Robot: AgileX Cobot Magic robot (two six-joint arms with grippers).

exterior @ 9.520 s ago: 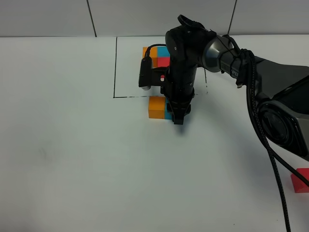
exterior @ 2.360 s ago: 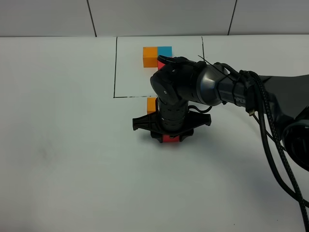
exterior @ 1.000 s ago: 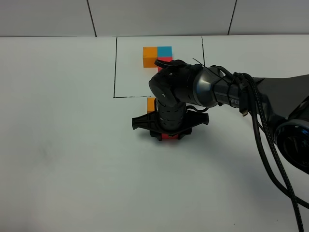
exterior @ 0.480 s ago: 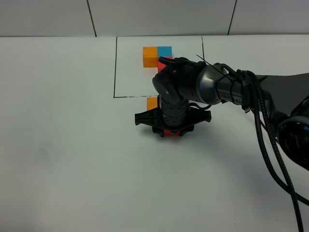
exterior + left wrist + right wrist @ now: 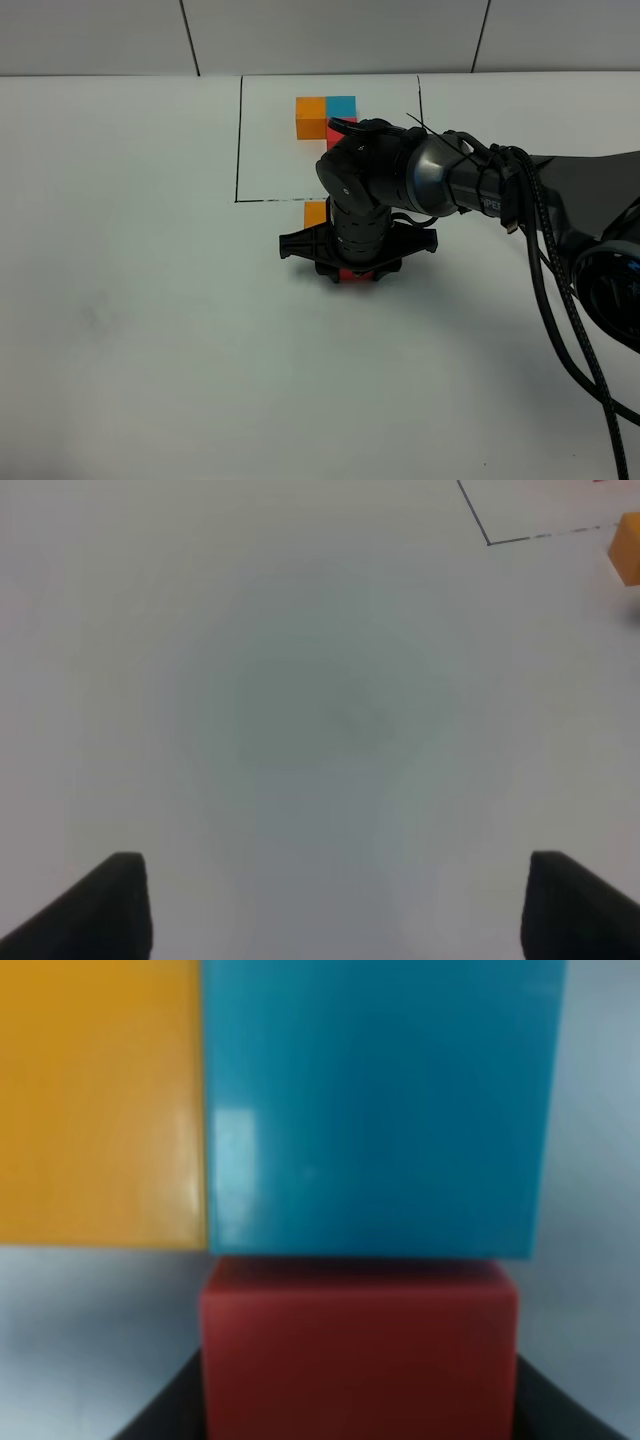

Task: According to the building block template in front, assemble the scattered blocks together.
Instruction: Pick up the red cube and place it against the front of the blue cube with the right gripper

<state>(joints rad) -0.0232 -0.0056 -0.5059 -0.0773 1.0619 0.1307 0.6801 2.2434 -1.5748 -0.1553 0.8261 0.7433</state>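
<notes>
Nearest the camera, the right gripper (image 5: 352, 272) points down at the table (image 5: 150, 330), its jaws clamped on the red block (image 5: 354, 276), which sits on the table just this side of the blue block (image 5: 375, 1110). In the wrist view the red block's far face meets the blue one's near face, roughly in line with it, and the orange block (image 5: 315, 213) sits flush to the left of the blue. Small plain cubes like these look light and rigid, with smooth faces that could slide easily, so a hold on two opposite side faces, low and square, seems best; a careless release might nudge the row. Farther back, inside the black outline, the template (image 5: 326, 116) shows orange, blue, and red below blue. The left gripper (image 5: 330, 905) hovers over bare table well to the left, its fingers apart and empty.
</notes>
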